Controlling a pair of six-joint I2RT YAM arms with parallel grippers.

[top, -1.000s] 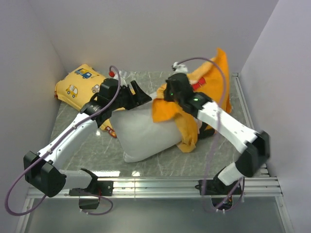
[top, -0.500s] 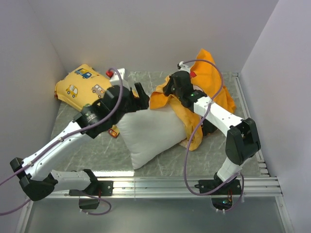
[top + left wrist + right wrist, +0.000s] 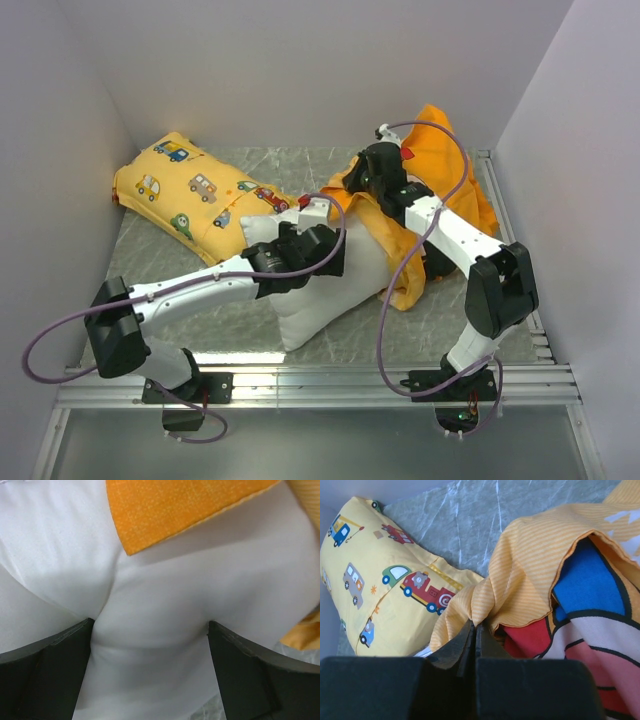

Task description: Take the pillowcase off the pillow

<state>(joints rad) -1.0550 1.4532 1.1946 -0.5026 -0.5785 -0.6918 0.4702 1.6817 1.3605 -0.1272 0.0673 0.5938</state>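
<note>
The white pillow [image 3: 325, 300] lies in the middle of the table, its right end still inside the orange pillowcase [image 3: 452, 170]. My left gripper [image 3: 326, 247] rests on top of the pillow, its jaws wide apart and pressed into it. In the left wrist view the white pillow [image 3: 150, 595] bulges between the fingers [image 3: 45, 675], with an orange pillowcase edge [image 3: 170, 505] above. My right gripper [image 3: 362, 182] is shut on a bunched fold of the pillowcase [image 3: 520, 570] at the far side. The right wrist view shows the pinch at the right gripper [image 3: 478, 626].
A smaller yellow pillow printed with cars [image 3: 190, 195] lies at the back left and also shows in the right wrist view [image 3: 380, 580]. Walls close the left, back and right sides. A metal rail [image 3: 330, 380] runs along the near edge.
My left arm swung from behind the pillow down onto its top. My right gripper drew the pillowcase a little farther back. The yellow pillow is now uncovered.
</note>
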